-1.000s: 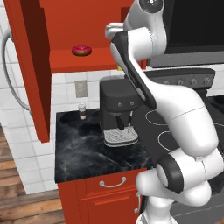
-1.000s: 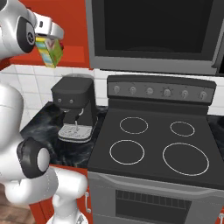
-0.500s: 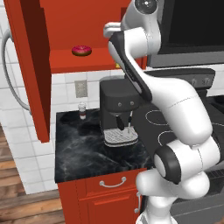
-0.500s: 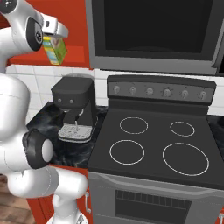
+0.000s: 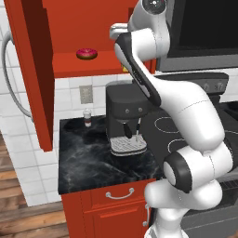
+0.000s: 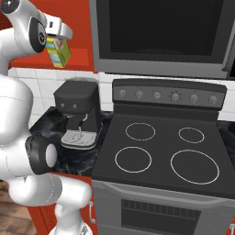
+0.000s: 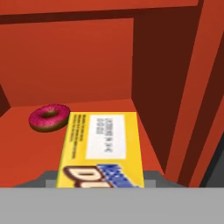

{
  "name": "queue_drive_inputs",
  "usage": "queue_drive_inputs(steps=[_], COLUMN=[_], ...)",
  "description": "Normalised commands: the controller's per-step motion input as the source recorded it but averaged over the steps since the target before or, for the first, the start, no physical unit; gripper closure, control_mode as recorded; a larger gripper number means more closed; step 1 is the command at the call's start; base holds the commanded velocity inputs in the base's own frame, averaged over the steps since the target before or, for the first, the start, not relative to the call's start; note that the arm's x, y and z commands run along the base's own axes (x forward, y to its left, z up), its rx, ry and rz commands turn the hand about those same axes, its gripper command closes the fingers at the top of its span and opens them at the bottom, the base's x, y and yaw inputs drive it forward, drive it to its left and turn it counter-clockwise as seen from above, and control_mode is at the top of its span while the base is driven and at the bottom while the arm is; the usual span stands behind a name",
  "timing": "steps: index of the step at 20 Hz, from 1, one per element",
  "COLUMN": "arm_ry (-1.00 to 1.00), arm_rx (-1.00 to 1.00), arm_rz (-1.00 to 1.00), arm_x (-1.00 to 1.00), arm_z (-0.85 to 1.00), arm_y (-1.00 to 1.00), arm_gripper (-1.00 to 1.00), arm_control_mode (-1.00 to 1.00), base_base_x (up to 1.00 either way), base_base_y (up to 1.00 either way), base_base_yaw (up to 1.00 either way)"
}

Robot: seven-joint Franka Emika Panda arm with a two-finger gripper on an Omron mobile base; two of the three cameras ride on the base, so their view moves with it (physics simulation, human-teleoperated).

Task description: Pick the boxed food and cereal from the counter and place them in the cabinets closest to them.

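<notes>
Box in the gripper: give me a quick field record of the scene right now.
held: yellow box, in gripper
box position: raised at the open cabinet, above the coffee machine
cabinet contents: pink donut on the shelf
box vs donut: apart, donut left of the box in the hand view
counter: coffee machine, small shaker by the wall
stove: no pots

light: everything's looking evenly bright and flat
shadows: soft ones sitting inside the cabinet (image 7: 87, 65)
sharpness: hand view's looking a bit blurry
</notes>
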Motion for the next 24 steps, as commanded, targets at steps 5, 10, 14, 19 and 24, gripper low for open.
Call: queue_drive_inputs(steps=[5, 10, 14, 19, 24], arm_ry=[0.09, 0.12, 0.11, 0.00, 0.00], arm_rx=[0.00, 0.00, 0.00, 0.00, 0.00], arm_rz=[0.00, 0.00, 0.00, 0.00, 0.00], arm_x=[0.11, 0.17, 0.12, 0.00, 0.04], arm_z=[0.00, 0.00, 0.00, 0.00, 0.00], arm_y=[0.00, 0.00, 0.00, 0.00, 0.00], arm_gripper=[1.00, 1.00, 1.00, 1.00, 1.00], arm_control_mode=[-1.00, -1.00, -1.00, -1.00, -1.00], base_base_x=[0.00, 0.00, 0.00, 0.00, 0.00], base_base_y=[0.00, 0.00, 0.00, 0.00, 0.00], base_base_yaw=[0.00, 0.00, 0.00, 0.00, 0.00])
